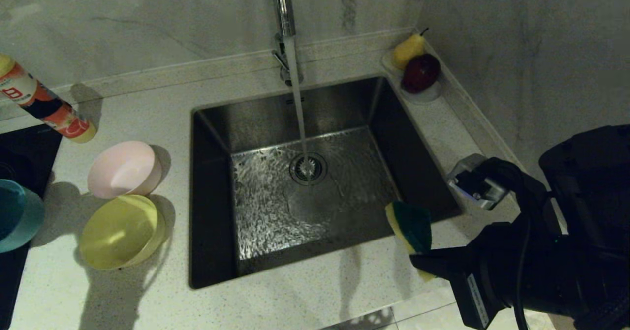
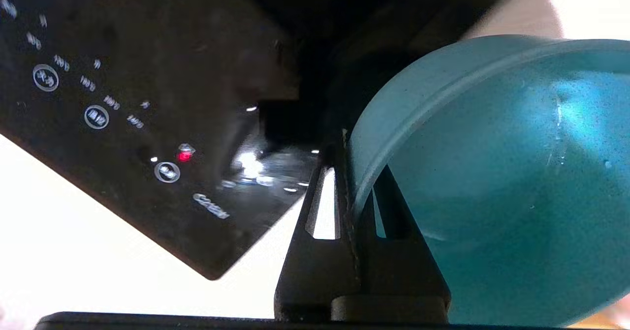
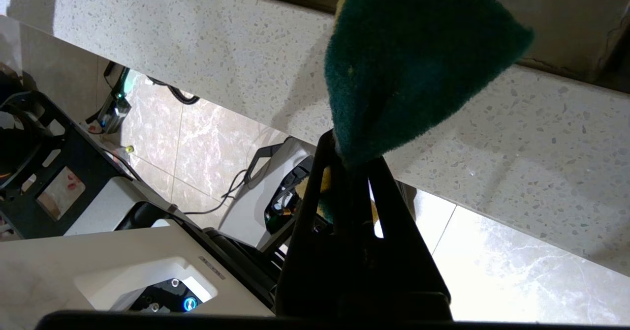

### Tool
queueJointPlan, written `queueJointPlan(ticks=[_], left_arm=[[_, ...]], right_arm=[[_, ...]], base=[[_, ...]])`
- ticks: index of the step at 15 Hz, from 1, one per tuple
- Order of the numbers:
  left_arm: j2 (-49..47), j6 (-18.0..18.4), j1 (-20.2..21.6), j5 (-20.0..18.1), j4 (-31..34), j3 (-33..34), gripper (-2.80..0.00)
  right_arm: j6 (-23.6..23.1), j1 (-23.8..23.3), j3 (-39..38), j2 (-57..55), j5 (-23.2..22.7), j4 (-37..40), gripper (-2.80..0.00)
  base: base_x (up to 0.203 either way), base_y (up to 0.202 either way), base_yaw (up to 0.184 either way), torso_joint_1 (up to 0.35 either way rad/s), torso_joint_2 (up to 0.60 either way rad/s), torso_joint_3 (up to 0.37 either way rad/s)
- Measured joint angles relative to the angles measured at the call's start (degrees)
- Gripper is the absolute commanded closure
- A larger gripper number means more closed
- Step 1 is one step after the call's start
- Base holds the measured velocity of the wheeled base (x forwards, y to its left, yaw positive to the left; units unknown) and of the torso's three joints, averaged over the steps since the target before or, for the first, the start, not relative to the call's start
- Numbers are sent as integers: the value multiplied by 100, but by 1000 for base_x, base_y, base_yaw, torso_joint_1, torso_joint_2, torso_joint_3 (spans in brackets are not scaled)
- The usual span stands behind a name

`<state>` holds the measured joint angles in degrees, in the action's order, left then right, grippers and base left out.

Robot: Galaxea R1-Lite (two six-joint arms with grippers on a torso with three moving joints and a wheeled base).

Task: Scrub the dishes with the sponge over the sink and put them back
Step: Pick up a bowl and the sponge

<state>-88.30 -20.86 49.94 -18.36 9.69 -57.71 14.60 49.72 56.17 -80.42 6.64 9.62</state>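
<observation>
At the far left, over the edge of the black hob, my left gripper [image 2: 357, 172] is shut on the rim of the light blue bowl [image 2: 492, 182], which is tilted [image 1: 17, 214]. The pink bowl [image 1: 123, 168] and the yellow bowl [image 1: 120, 231] rest on the counter left of the sink [image 1: 216, 133]. My right gripper [image 1: 423, 266] is shut on the sponge [image 1: 411, 226] at the sink's front right corner, with the dark green face [image 3: 413, 59] showing beyond the fingers. Water runs from the tap [image 1: 283, 5] onto the drain strainer [image 1: 308, 168].
A black induction hob [image 2: 123, 123] lies at the far left of the counter. A tilted bottle [image 1: 47, 106] leans behind the bowls. A white saucer [image 1: 428, 94] with a pear and a red fruit sits in the back right corner by the wall.
</observation>
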Motion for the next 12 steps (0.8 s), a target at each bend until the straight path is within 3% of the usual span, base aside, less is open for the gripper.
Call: queueJointPlan(ticks=[3, 6, 10, 12], left_arm=[[631, -257, -4, -144, 138, -278, 0], [1304, -358, -322, -424, 926, -1068, 0], [1579, -465, -1731, -460, 2166, -2311, 0], [1475, -480, -2571, -187, 2341, -2669, 0]], right_arm=[[0, 1, -14, -4, -6, -2, 0], [-2, 1, -28, -1, -4, 0, 0], [6, 1, -28, 37, -1, 0, 0], [11, 1, -33, 56, 13, 2, 0]], base=[[0, 0, 0, 0, 0, 0], [0, 0, 0, 0, 0, 0], [0, 0, 0, 0, 0, 0], [0, 0, 0, 0, 0, 0]])
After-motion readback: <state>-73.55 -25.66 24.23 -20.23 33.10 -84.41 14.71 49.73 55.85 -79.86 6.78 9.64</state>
